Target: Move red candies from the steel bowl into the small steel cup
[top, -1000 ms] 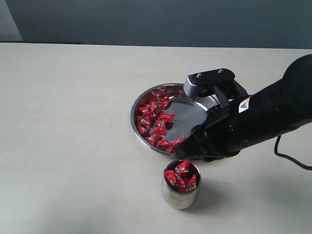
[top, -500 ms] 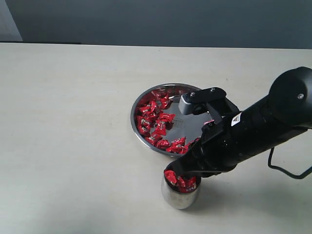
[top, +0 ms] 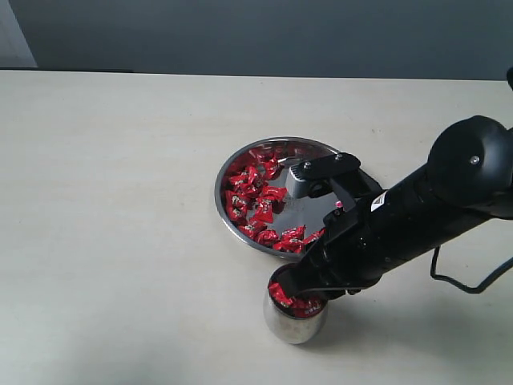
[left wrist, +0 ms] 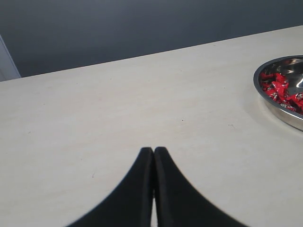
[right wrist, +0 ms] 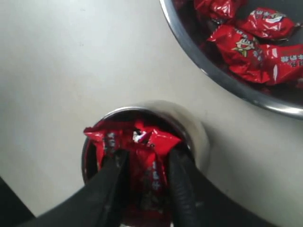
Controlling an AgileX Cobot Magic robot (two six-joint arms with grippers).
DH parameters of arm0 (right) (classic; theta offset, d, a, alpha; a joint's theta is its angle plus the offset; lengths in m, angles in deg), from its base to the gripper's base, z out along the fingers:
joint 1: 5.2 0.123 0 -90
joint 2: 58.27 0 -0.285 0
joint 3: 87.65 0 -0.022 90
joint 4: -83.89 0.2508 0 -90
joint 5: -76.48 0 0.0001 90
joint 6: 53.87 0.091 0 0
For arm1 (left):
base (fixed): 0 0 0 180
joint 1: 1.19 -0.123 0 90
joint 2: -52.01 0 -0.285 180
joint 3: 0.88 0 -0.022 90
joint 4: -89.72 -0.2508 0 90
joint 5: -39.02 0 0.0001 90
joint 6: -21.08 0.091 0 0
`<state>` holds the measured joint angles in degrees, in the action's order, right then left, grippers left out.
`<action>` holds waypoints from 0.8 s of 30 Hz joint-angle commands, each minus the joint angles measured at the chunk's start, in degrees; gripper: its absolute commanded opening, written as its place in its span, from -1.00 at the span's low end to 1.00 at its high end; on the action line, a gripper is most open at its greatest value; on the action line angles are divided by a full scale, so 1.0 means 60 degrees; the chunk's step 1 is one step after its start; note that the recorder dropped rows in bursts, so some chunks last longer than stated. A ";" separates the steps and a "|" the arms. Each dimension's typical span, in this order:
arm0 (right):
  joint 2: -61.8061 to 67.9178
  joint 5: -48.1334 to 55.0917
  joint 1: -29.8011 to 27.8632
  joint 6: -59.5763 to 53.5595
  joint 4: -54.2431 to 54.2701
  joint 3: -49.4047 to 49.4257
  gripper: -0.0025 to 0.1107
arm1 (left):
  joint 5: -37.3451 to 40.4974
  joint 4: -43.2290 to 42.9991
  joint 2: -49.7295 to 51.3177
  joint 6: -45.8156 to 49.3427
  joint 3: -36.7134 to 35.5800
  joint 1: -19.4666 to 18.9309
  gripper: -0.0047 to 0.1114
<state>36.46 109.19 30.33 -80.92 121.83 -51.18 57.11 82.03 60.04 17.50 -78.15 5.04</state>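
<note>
Pale, matte surface [top: 120, 200] runs back to a dark wall [top: 256, 32], and on it sit one bowl [top: 218, 200] and one cup [top: 295, 327]. The cup stands just beside the bowl's near rim, apart from it. Candies [top: 255, 192] crowd the bowl's left half, well over a dozen and too bunched for an exact count; several more fill the cup to its mouth. Of two pincers, the right pincer [right wrist: 147, 158] dips into the cup, its two fingers [right wrist: 116, 163] parted with one candy [right wrist: 151, 142] between them; whether they pinch it cannot be told. The left pincer [left wrist: 154, 150] hangs well apart from the bowl, fingers pressed together, holding nothing.
</note>
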 commanded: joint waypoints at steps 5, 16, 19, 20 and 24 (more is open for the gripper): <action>-0.0494 0.0054 -0.0007 -0.0072 0.0023 -0.0328 -0.35 | -0.0054 0.0024 -0.0041 -0.0054 0.0010 0.0050 -0.91; -0.0554 0.0489 -0.0007 -0.0072 0.0023 -0.0350 -0.35 | -0.0054 0.0024 -0.0041 -0.0054 0.0010 0.0050 -0.91; -0.0615 0.0391 -0.0007 -0.0072 0.0005 -0.0388 -0.35 | -0.0054 0.0024 -0.0041 -0.0054 0.0010 0.0050 -0.91; -0.0682 0.0273 -0.0007 -0.0072 0.0005 -0.0427 -0.35 | -0.0054 0.0024 -0.0041 -0.0054 0.0010 0.0050 -0.91; -0.1029 -0.0724 -0.0007 -0.0072 -0.0017 -0.0421 -0.36 | -0.0054 0.0024 -0.0041 -0.0054 0.0010 0.0050 -0.91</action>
<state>32.05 108.95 30.33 -81.05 121.95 -53.34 57.11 82.03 60.04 17.50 -78.15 5.04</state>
